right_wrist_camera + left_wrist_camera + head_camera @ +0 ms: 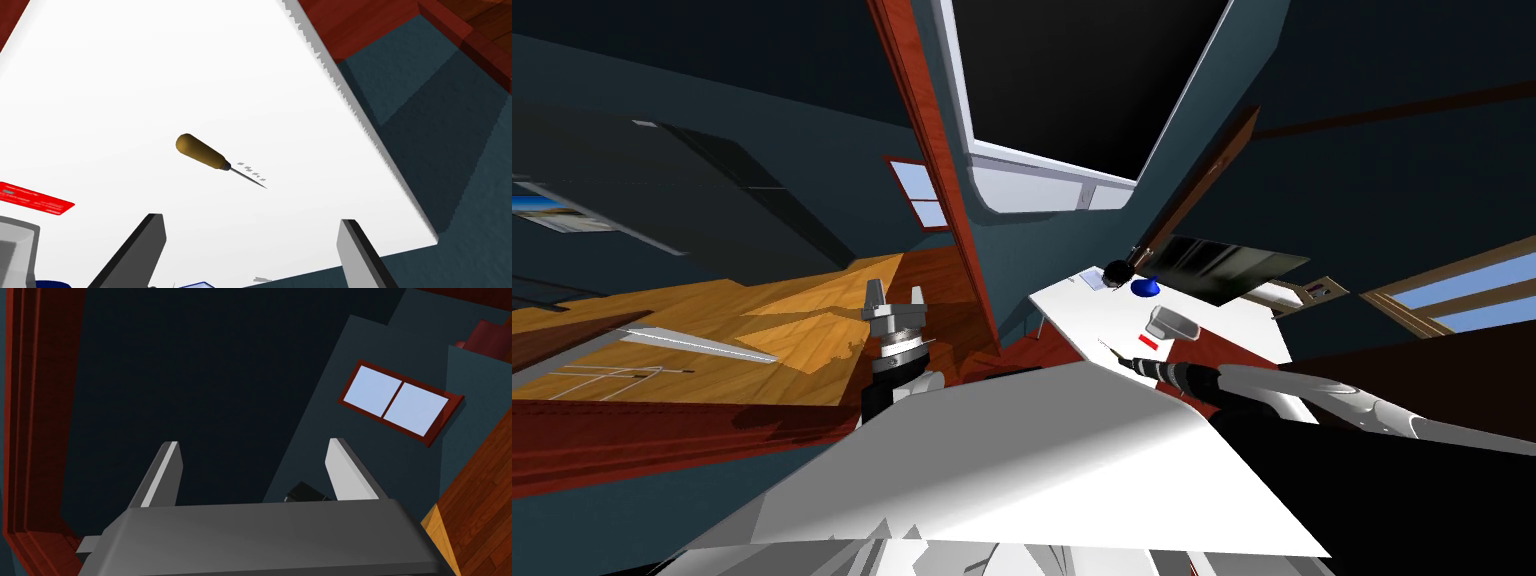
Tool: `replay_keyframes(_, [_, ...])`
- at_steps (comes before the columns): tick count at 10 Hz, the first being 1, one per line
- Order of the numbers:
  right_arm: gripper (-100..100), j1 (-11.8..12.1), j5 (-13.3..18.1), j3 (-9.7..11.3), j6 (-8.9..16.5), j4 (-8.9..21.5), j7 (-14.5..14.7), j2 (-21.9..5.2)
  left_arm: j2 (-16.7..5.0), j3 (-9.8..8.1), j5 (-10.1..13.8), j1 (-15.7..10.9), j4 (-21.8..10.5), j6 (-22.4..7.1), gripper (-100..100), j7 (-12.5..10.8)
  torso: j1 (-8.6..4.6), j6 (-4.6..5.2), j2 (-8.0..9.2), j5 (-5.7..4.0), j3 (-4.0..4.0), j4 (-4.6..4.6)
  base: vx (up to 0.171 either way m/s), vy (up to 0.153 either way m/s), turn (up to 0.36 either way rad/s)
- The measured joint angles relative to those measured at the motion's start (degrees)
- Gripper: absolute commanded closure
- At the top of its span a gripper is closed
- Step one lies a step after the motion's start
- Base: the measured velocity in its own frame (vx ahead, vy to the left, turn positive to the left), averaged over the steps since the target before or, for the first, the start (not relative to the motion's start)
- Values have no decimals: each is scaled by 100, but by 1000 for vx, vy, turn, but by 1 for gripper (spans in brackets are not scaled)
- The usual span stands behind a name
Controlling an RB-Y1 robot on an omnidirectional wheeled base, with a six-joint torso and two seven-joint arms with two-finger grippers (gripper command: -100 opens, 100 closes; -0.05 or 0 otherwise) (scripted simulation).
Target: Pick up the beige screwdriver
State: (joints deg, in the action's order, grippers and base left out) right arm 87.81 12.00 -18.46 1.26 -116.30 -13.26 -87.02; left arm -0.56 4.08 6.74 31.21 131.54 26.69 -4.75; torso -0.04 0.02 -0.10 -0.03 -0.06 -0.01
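Screwdriver (204,152) on white table (125,75), teal walls (425,125), right tool (250,220) and left tool (253,443) spread, empty

The head camera looks steeply down and forward with a wide view, so the whole room slants. The white table (1232,320) sits off to the robot's right, fairly far from the lens. The right wrist camera looks along the right gripper (252,250), its fingers spread, down onto that tabletop from close by. The screwdriver (205,152) lies just beyond the fingertips. These two views share the table and the red card (35,199). A thin mark near the table's near edge in the head view is possibly the screwdriver. The left wrist camera looks along the left gripper (252,473), fingers apart, facing away from the table.
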Motion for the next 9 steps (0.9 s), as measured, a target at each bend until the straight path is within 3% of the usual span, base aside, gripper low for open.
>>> replay_keyframes(8, [-100, 492, -8, 47, 254, 238, -187, -1275, 0, 0, 0, 0, 0, 0, 0, 0, -1, 2, 4, 0, 2, 1, 15, -20, 79])
replay_keyframes(9, [-100, 640, -13, 2, 275, 293, -218, -1437, 0, 0, 0, 0, 0, 0, 0, 0, -4, 0, 2, -1, 1, 1, 12, -32, 65])
